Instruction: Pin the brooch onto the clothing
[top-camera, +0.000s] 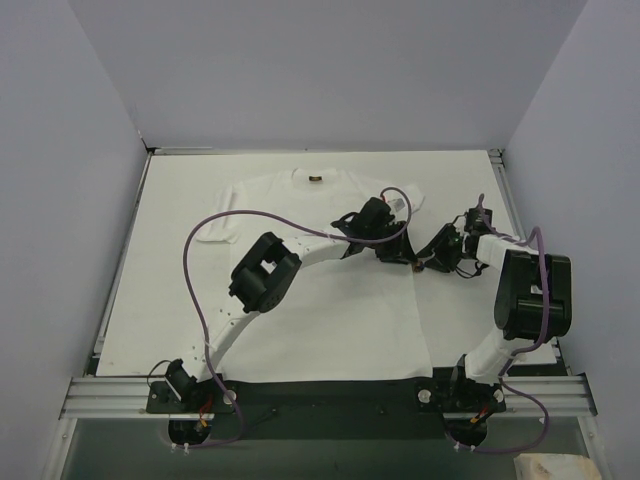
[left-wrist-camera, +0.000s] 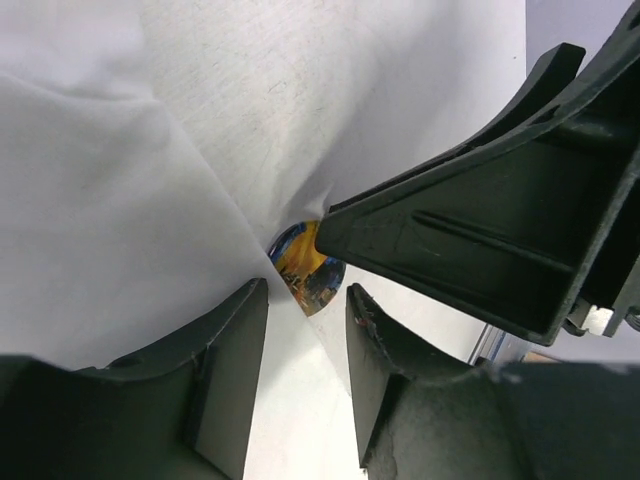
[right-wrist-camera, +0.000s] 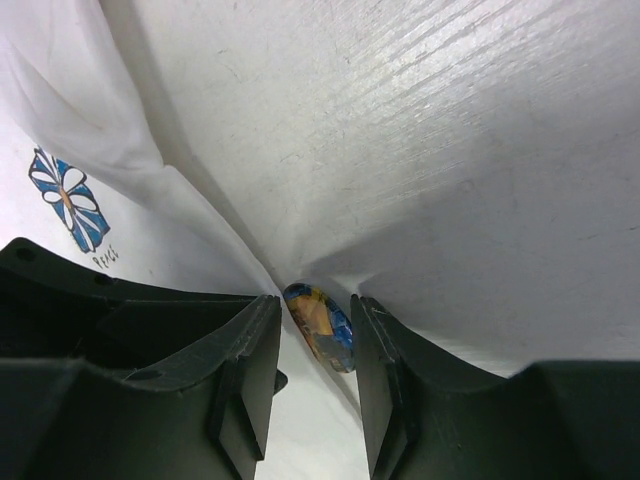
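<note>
Two pincers meet over the edge of the T-shirt (top-camera: 330, 310)

The right pincer (right-wrist-camera: 317, 300) is closing on the brooch (right-wrist-camera: 320, 325), a small blue-and-orange disc at the shirt's edge. The left pincer (left-wrist-camera: 305, 295) is closing on it too. The daisy print (right-wrist-camera: 68, 200) reads "PEACE". White worktop (top-camera: 170, 300), pale grey walls (top-camera: 320, 70).

White tee (top-camera: 340, 320) lies flat on the surface (top-camera: 150, 300), short sleeves out, neck twd the far edge, small dark label (top-camera: 316, 180) at the collar. Over by the sleeve on the right arm's side the fabric's edge runs nearly straight. There's the brooch (right-wrist-camera: 320, 325): tiny round disc, glossy, blue w/ orange-yellow patches, standing on edge & tilted, tucked at the shirt's edge, btw the right gripper's (right-wrist-camera: 316, 305) fingertips. Blue-and-white daisy print (right-wrist-camera: 68, 198), "PEACE" under it, sits nearby, apart from the brooch.
</note>
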